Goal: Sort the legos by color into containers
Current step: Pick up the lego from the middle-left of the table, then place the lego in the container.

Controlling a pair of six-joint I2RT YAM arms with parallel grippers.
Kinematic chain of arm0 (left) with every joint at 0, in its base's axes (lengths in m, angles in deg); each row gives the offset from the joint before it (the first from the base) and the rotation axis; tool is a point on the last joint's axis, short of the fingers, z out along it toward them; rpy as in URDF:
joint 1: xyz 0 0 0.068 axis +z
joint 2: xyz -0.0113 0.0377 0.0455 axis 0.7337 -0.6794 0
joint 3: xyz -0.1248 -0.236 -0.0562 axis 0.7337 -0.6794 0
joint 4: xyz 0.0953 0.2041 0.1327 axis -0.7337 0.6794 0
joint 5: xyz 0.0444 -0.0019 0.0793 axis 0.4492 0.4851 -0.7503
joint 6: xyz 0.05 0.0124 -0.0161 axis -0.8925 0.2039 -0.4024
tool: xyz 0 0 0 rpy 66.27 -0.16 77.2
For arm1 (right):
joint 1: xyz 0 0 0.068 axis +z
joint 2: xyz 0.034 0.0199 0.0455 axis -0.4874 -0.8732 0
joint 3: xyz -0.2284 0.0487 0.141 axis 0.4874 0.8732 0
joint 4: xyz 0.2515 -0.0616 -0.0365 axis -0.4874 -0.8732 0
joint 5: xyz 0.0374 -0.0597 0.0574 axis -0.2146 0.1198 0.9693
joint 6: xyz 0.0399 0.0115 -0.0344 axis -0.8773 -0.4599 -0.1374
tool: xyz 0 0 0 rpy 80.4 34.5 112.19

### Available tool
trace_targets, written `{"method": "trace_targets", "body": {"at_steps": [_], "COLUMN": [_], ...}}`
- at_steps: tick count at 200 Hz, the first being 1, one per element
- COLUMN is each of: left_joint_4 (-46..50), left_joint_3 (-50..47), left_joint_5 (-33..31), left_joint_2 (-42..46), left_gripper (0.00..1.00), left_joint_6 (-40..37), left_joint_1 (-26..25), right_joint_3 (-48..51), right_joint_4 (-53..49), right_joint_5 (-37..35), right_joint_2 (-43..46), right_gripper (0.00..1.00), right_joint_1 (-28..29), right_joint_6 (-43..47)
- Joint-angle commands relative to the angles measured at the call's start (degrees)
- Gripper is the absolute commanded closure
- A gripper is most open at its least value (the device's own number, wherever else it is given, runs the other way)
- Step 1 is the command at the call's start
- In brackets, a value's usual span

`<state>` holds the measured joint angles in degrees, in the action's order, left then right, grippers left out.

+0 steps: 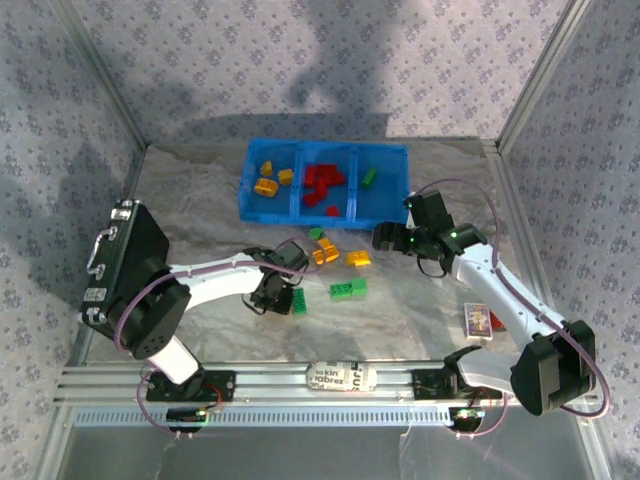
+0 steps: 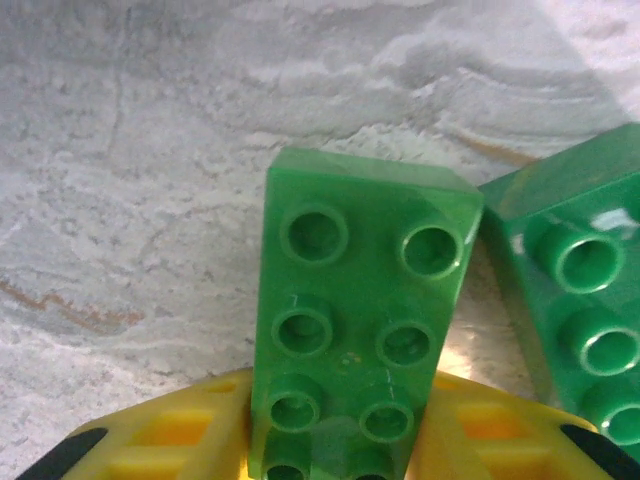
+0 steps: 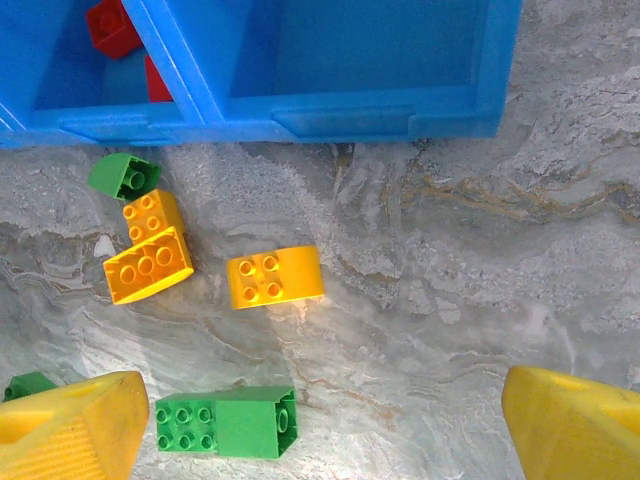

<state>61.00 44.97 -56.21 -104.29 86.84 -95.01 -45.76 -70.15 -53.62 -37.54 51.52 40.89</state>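
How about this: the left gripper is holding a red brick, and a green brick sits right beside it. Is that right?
Not red. The left gripper is closing around a green brick, as the left wrist view shows. The other green brick really is right beside it.

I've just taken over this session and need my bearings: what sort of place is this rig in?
Likely a robot lab test cell: patterned fabric walls on a metal frame enclose the table, both arms bolt to an aluminium rail, and a blue bin and loose Duplo-style bricks are staged.
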Motion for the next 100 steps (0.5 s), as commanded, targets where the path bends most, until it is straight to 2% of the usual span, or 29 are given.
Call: {"method": "trace_targets", "body": {"at_steps": [1, 66, 100], "left_joint_4": [-11.4, -6.3, -3.7], "left_joint_3": [2.6, 10.1, 21.6], "left_joint_5": [2.0, -1.4, -0.7], "left_joint_2": [-0.8, 7.9, 4.2], "left_gripper": [0.65, 0.69, 0.69], "left_joint_6": [0.1, -1.9, -6.3], "left_joint_1": [-1.2, -1.9, -2.3], "right_joint_3": [0.5, 2.6, 5.2], "right_joint_4": [-0.1, -2.1, -2.5], "right_joint_5": [-0.2, -1.5, -0.9], "right_joint_2": [1.6, 7.8, 11.1], "right_gripper": [0.07, 0.08, 0.09], "right_joint_1": [-0.4, -3.8, -6.3], "right_joint_6": [-0.5, -1.0, -2.1]}}
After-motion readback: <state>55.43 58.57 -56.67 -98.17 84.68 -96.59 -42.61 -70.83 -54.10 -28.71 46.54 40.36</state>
